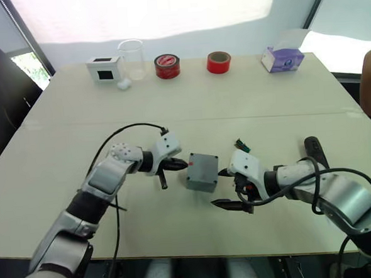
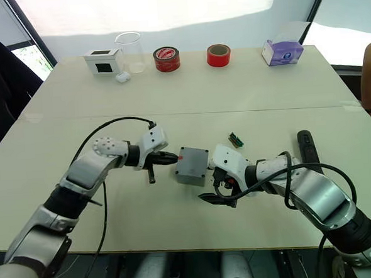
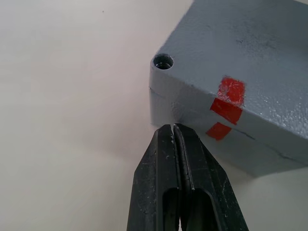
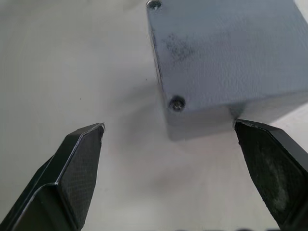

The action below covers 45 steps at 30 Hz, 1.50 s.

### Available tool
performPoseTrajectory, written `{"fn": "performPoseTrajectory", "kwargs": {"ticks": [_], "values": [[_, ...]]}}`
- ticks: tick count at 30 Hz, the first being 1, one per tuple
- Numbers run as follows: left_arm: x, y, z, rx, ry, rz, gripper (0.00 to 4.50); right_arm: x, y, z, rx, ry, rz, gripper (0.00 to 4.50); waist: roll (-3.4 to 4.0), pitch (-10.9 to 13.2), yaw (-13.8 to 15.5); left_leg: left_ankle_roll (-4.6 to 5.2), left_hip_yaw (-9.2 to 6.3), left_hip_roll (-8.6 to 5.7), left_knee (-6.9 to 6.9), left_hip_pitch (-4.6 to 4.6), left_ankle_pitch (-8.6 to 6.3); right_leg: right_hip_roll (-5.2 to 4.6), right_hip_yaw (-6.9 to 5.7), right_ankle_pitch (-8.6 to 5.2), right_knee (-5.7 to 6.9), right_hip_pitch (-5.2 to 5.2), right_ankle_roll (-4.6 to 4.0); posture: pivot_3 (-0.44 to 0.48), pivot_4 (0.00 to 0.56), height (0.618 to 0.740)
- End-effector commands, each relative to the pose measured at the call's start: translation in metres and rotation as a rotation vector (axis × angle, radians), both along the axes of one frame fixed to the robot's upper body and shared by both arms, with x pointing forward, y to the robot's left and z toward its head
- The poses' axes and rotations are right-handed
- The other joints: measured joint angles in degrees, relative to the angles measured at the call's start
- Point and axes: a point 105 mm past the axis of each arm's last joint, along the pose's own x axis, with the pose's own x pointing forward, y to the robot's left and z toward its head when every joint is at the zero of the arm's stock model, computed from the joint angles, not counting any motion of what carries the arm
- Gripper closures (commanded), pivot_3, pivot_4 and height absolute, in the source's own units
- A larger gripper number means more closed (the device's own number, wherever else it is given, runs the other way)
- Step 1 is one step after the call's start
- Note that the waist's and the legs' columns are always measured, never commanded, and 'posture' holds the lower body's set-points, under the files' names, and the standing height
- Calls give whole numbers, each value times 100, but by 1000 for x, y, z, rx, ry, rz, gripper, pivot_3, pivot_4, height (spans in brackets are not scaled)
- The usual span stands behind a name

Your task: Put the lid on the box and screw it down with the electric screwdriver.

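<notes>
Left tool point(image 3: 174, 132) against lidded box point(image 3: 240, 91)

The box point(image 1: 202, 171) stands on the table point(image 1: 246, 97) at the lower centre of the frame, with the lid point(image 3: 250, 53) on it. The electric screwdriver point(image 2: 307, 145) lies at the lower right. The tissue box point(image 1: 282, 59) is at the upper right.

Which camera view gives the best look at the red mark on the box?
The left wrist view: the red mark is large there, crossing the seam between lid and box. The eye views show only a small red spot on the side facing the left pincer.
</notes>
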Motion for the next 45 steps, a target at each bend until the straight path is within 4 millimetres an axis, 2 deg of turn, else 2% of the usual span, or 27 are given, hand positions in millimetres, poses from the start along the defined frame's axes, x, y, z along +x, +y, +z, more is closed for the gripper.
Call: {"fn": "performPoseTrajectory", "kwargs": {"ticks": [1, 5, 10, 13, 15, 19, 22, 28, 32, 45], "values": [[5, -14, 11, -13, -52, -51, 4500, -6, 10, 8, 34, -16, 38, 88, 0, 0, -6, 0, 0, 0, 0, 0, 0, 0, 0, 0, 0, -1, 0, 0, 150, 740], [18, -5, 15, 32, -89, -8, 4500, 2, -4, 16, -8, -64, -1, 88, 0, 0, -7, 0, 0, 2, 0, 0, 0, 3, 0, 0, 3, -3, 1, 0, 150, 740], [15, 15, 14, 86, -92, -10, 4500, 14, -24, 23, -62, -113, -50, 88, 0, 0, -18, 0, 1, 3, 0, 0, 0, 5, 0, 0, 6, -5, 1, 0, 150, 740], [-5, 28, 16, 54, -18, -27, 4500, 26, -38, 15, -133, -149, -69, 88, 0, 0, -42, 0, 3, 4, 0, 1, 0, 5, 3, 0, 7, -7, 1, 0, 150, 740], [-15, 30, 17, 42, 12, -37, 4500, 31, -39, 11, -143, -161, -59, 88, 0, 0, -51, 0, 5, 4, -1, 1, 0, 5, 5, 0, 6, -8, 0, 0, 150, 740], [-42, 35, 6, 103, 69, -99, 4500, 44, -31, 9, -129, -183, -25, 88, 0, 0, -39, -1, 5, 5, 0, 1, 1, 5, 5, 0, 9, -8, 1, 0, 150, 740], [-50, 27, 4, 73, 95, -110, 4500, 51, -21, 8, -135, -210, 27, 88, 0, 0, -20, -1, 5, 4, 0, 2, 1, 4, 5, 0, 11, -7, 1, 0, 150, 740], [-49, 14, 1, 57, 85, -99, 4500, 46, -10, 5, -131, -189, 106, 88, 0, 0, -9, -1, 5, 3, 3, 2, 1, 5, 3, 0, 11, -4, 1, 0, 150, 740], [-36, 6, 2, 31, 47, -48, 4500, 28, -6, 3, -84, -99, 134, 88, 0, 0, 2, -1, 5, 4, 3, 3, 1, 6, 3, 0, 15, -5, 1, 0, 150, 740], [-18, 8, 3, 41, -7, -27, 4500, 8, 1, 6, -19, -51, 107, 88, 0, 0, -7, -2, 4, 4, 4, 4, 2, 5, 4, 0, 19, -7, 0, 0, 150, 740]]}}
